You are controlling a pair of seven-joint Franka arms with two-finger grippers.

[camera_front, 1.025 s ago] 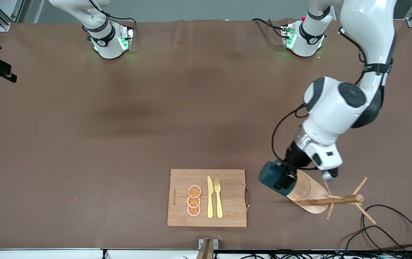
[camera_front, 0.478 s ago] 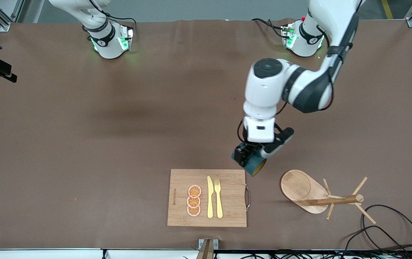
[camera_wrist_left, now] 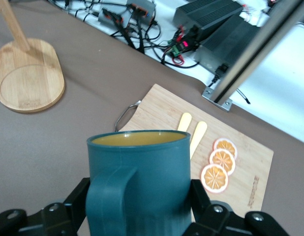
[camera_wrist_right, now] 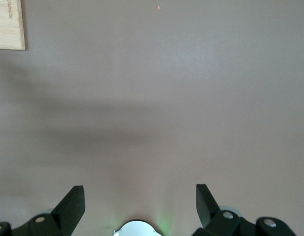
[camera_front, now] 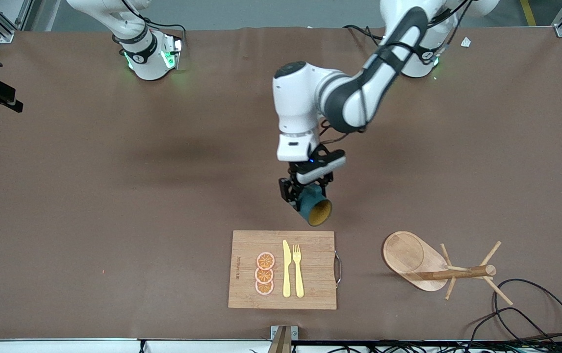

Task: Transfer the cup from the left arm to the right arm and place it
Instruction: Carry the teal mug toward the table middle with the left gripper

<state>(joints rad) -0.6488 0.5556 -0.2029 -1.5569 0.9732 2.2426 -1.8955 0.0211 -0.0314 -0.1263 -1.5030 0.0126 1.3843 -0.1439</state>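
Observation:
The dark teal cup [camera_front: 314,207] with a mustard-yellow inside is held in the air by my left gripper [camera_front: 305,195], over bare table just beside the cutting board's edge that lies farther from the front camera. The cup is tilted, with its mouth toward the front camera. In the left wrist view the cup [camera_wrist_left: 142,172] fills the space between the black fingers [camera_wrist_left: 201,204], its handle facing the camera. My right gripper [camera_wrist_right: 139,194] is open and empty over bare table near its own base. It is at the left edge of the front view.
A wooden cutting board [camera_front: 246,245] holds three orange slices [camera_front: 265,273], a yellow knife [camera_front: 286,269] and a fork [camera_front: 298,269]. A wooden mug tree [camera_front: 433,267] stands upright toward the left arm's end. Black cables [camera_front: 531,304] lie near the front edge.
My left arm carried the cup from over the mug tree's base toward the table's middle. The cup turned so that its mouth faces the front camera.

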